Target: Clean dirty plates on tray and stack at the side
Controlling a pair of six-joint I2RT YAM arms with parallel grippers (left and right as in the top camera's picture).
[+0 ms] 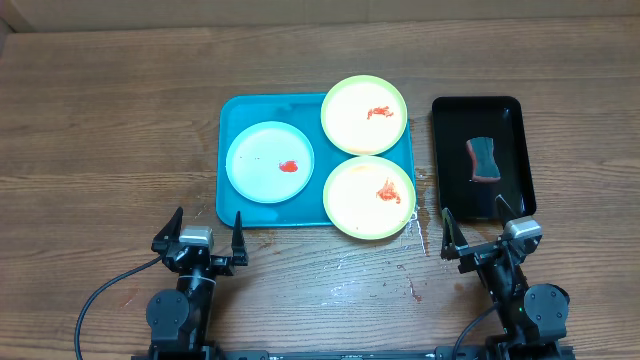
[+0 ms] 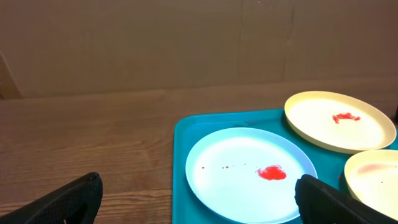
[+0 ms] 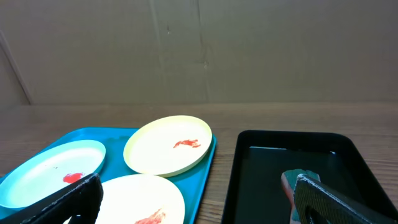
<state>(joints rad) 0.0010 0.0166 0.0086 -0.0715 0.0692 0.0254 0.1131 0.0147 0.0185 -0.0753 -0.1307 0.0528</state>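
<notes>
I read the left black two-finger gripper (image 1: 208, 220) as spread wide and empty. I log the right black two-finger gripper (image 1: 474, 212) likewise agape, holding nothing. Both arms sit folded low, well apart.

Lab-style robot bench: wood-grain table (image 1: 100, 120) against a plain cardboard wall (image 2: 186, 43).

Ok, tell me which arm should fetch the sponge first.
Right. The sponge lies in the black tray straight ahead of the open right gripper; the left gripper faces the turquoise tray instead.
</notes>
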